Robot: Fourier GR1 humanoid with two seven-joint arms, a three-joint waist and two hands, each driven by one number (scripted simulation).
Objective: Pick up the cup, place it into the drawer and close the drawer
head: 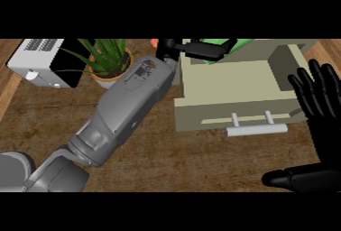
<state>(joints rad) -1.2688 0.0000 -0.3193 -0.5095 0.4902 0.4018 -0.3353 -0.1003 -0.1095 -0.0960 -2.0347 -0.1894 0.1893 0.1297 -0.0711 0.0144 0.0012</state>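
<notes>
Clearly the whole matter turns on where the bright green cup sits relative to the beige drawer unit with its pale bar handle: the cup shows at the far edge of the view, above the rear of the open drawer, and the robot's black left hand is right against it, fingers curled across its near side so that most of the cup is hidden. From where I stand I cannot tell whether the cup already rests inside the drawer or hangs over it; its long axis cannot be made out either. The grey left forearm reaches diagonally across the brown wooden counter from the lower left, passing just beside a potted green plant in a terracotta pot and a white boxy appliance. The right hand stands at the view's right edge, fingers straight and spread, holding nothing, resting just beside the drawer front. By my reckoning that right hand is the nearer one to the handle, should the drawer need pushing shut.
</notes>
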